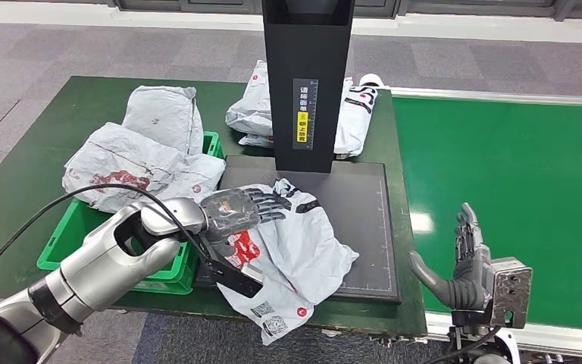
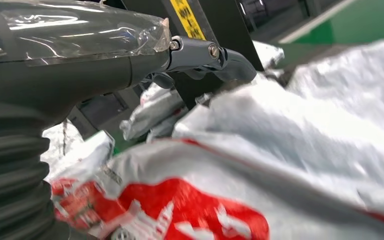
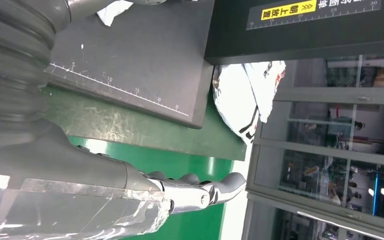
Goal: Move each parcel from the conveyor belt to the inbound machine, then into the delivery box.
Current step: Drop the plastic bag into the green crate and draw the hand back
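On the far left I see the crate [image 1: 61,246], a green bin at the table's near-left edge. It is heaped: one grey parcel lies across its top and a second bag [image 1: 163,114] leans up behind it, both rising above the rim. I judge that pile the first hazard. Another bag dropped on top has little to settle into and could slide off onto the table or floor.

Next comes my left hand [image 1: 246,208], reaching over the parcel [image 1: 295,243], the white bag with red print lying on the scanner plate [image 1: 364,227]. The fingers stretch forward across the bag's upper folds. I cannot tell whether they grip the film or only rest on it; the left wrist view shows the fingers above crumpled plastic, with no clear pinch. The bag's near end hangs past the plate and the table edge. If I lift with a loose hold on slack film, it may slip free and slide off the front. It could also snag the black post [image 1: 307,83] just behind the hand.

Behind the post lie more bags [image 1: 356,114], not in any container.

To the right is the belt [image 1: 500,189], green and bare where I see it. My right hand [image 1: 466,262] hangs beside its near edge, fingers spread and holding nothing, well apart from the parcel.
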You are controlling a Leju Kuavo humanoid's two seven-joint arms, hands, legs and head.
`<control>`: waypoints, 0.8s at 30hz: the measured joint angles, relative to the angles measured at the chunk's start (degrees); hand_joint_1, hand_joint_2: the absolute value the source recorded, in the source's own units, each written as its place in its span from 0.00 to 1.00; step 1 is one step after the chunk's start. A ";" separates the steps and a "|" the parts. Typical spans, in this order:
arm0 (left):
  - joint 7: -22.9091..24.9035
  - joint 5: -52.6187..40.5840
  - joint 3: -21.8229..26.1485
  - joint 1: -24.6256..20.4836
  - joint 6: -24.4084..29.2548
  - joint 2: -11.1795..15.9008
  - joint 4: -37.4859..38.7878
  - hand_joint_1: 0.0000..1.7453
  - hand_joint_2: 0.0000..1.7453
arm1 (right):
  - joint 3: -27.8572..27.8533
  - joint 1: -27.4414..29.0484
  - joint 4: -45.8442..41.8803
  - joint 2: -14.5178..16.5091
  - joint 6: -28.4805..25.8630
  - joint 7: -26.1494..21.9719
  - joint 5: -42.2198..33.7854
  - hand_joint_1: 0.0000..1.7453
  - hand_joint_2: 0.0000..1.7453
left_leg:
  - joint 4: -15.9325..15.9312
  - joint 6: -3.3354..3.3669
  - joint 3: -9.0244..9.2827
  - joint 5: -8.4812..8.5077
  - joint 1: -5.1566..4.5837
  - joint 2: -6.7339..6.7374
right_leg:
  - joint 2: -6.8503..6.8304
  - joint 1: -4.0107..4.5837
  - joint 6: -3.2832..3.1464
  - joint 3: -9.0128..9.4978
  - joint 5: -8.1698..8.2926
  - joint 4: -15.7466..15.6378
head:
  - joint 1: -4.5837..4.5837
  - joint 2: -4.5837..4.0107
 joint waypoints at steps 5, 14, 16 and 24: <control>-0.69 0.86 -1.90 -0.45 -0.72 -0.55 1.77 0.38 1.00 | 0.00 -0.23 0.02 0.00 -0.44 0.00 -0.38 0.00 1.00 | 0.00 0.00 0.00 0.00 0.00 -0.01 | -0.01 0.00 0.00 0.01 0.00 0.01 | 0.00 0.00; -1.10 1.74 -5.91 -2.21 -2.09 -2.31 6.66 1.00 1.00 | 0.43 -0.87 0.16 -0.02 -0.63 0.12 -0.79 0.00 1.00 | 0.00 0.00 0.00 0.00 0.00 -0.02 | -0.04 -0.01 0.00 0.02 0.00 0.01 | 0.00 0.01; -1.44 2.15 -6.82 -2.65 -1.97 -2.83 8.19 1.00 1.00 | 0.63 -1.02 0.23 -0.03 -0.78 0.19 -0.85 0.00 1.00 | 0.00 0.00 0.00 0.00 0.00 -0.02 | -0.04 -0.01 0.00 0.03 0.00 0.01 | 0.00 0.01; -2.02 2.72 -10.09 -4.26 0.03 -5.08 13.99 1.00 1.00 | 0.83 -1.29 0.52 -0.04 -1.24 0.21 -1.25 0.00 1.00 | 0.00 0.00 0.00 0.00 0.00 -0.02 | -0.05 0.00 0.00 0.03 0.00 0.01 | 0.00 0.00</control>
